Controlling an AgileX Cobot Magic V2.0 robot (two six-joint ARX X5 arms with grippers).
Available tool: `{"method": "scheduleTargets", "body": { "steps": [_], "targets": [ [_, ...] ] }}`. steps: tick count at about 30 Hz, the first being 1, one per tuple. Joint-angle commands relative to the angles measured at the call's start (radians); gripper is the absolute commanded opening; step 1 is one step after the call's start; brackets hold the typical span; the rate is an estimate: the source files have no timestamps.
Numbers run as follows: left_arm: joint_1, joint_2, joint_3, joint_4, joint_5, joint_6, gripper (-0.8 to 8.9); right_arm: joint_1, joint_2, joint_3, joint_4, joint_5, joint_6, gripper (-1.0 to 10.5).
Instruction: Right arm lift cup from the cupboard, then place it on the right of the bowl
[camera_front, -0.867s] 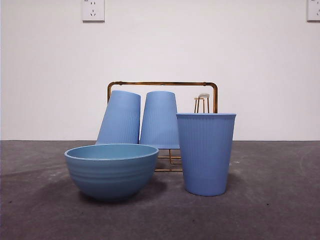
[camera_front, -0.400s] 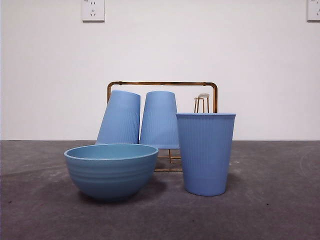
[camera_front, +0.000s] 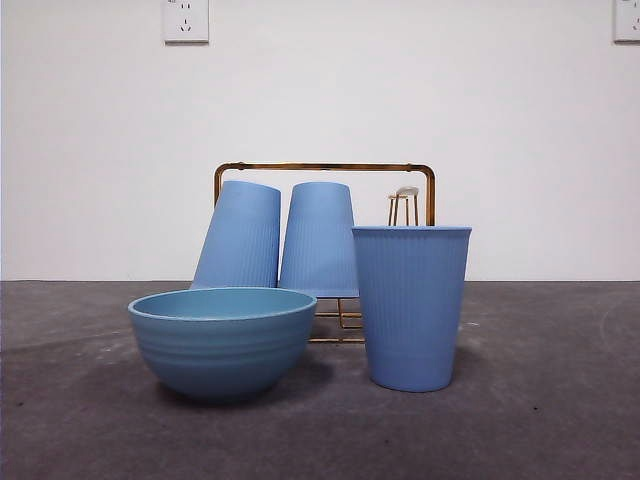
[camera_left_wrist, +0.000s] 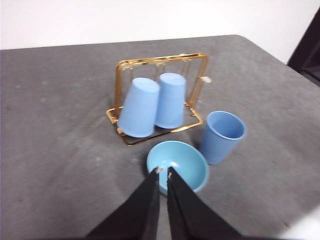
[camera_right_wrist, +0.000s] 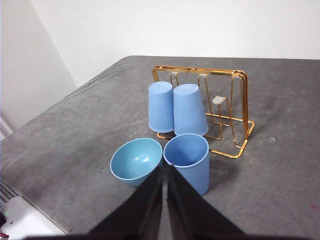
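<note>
A periwinkle cup (camera_front: 411, 306) stands upright on the table to the right of the teal bowl (camera_front: 222, 340), a small gap between them. It shows in the left wrist view (camera_left_wrist: 222, 136) and right wrist view (camera_right_wrist: 188, 161) too. The gold wire cupboard (camera_front: 325, 168) stands behind, holding two more cups upside down (camera_front: 240, 236) (camera_front: 319, 238). My right gripper (camera_right_wrist: 165, 170) is shut and empty, held high and back from the cup. My left gripper (camera_left_wrist: 163, 172) is shut and empty, high above the table. Neither arm shows in the front view.
The bowl shows in the wrist views (camera_left_wrist: 178, 165) (camera_right_wrist: 137, 160), as does the cupboard (camera_left_wrist: 161, 62) (camera_right_wrist: 200, 71). Grey table surface (camera_front: 540, 420) lies all round. A white wall with two outlets (camera_front: 186, 20) stands behind.
</note>
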Motion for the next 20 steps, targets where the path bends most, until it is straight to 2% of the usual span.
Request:
{"method": "scheduleTargets", "body": {
  "steps": [1,2,5,7,9,10,12,15,18,20],
  "targets": [
    [0.092,-0.001,0.000,0.023,-0.002,-0.001,0.25,0.000,0.002,0.016,0.008,-0.003,-0.002,0.2],
    [0.146,-0.001,-0.012,0.036,-0.002,0.000,0.25,0.000,0.002,0.016,0.008,-0.003,-0.002,0.2],
    [0.327,-0.022,-0.064,0.076,-0.005,0.098,0.25,0.000,0.002,0.016,0.008,-0.003,-0.002,0.2],
    [0.444,-0.057,-0.139,0.162,0.010,0.192,0.25,0.000,0.002,0.016,0.008,-0.003,-0.002,0.2],
    [0.573,-0.105,-0.259,0.333,0.144,0.320,0.25,0.000,0.002,0.016,0.008,-0.003,-0.002,0.2],
    [0.628,-0.126,-0.319,0.418,0.226,0.353,0.25,0.000,0.002,0.016,0.008,-0.003,-0.002,0.2],
    [0.750,-0.165,-0.463,0.601,0.379,0.363,0.25,0.000,0.002,0.016,0.008,-0.002,-0.002,0.2],
    [0.867,-0.198,-0.660,0.777,0.479,0.362,0.25,0.000,0.002,0.016,0.008,-0.003,-0.002,0.2],
    [0.901,-0.226,-0.820,0.884,0.484,0.333,0.25,0.000,0.002,0.016,0.008,-0.002,-0.002,0.2],
    [0.911,-0.250,-0.892,0.908,0.441,0.317,0.25,0.000,0.002,0.016,0.008,-0.003,-0.002,0.2]
  ]
}}
